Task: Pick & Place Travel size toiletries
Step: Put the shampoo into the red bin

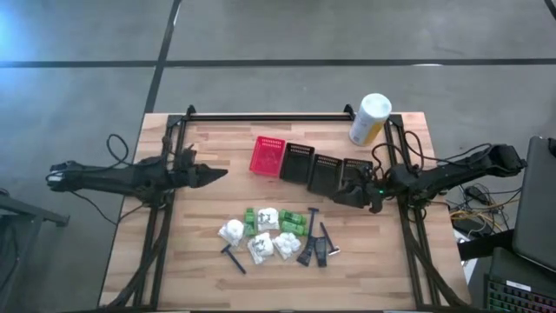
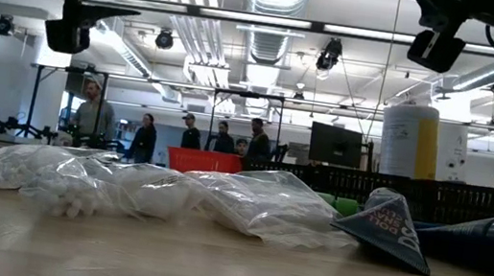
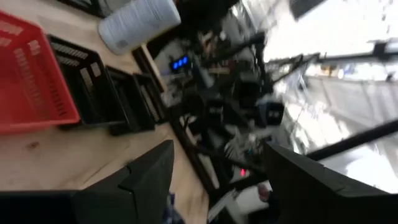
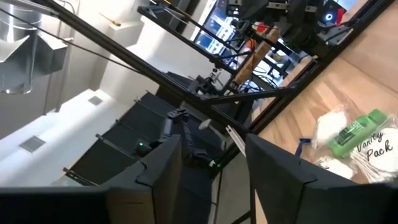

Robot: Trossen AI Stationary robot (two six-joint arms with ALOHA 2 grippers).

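The toiletries lie in a cluster on the table's near middle: green bottles, white crinkly pouches, slim dark razors and dark flat tubes. In the low view the white pouches fill the foreground. My left gripper hovers open over the table's left part, pointing right, above and left of the cluster. My right gripper hovers open by the near end of the black baskets, pointing left. The right wrist view shows a green bottle and white pouch beyond its fingers. Left wrist fingers stand apart.
A red slotted basket and three black ones stand in a row behind the cluster. A tall white-and-yellow canister stands at the far right corner. Bare wood lies left of the cluster. People stand far off in the room.
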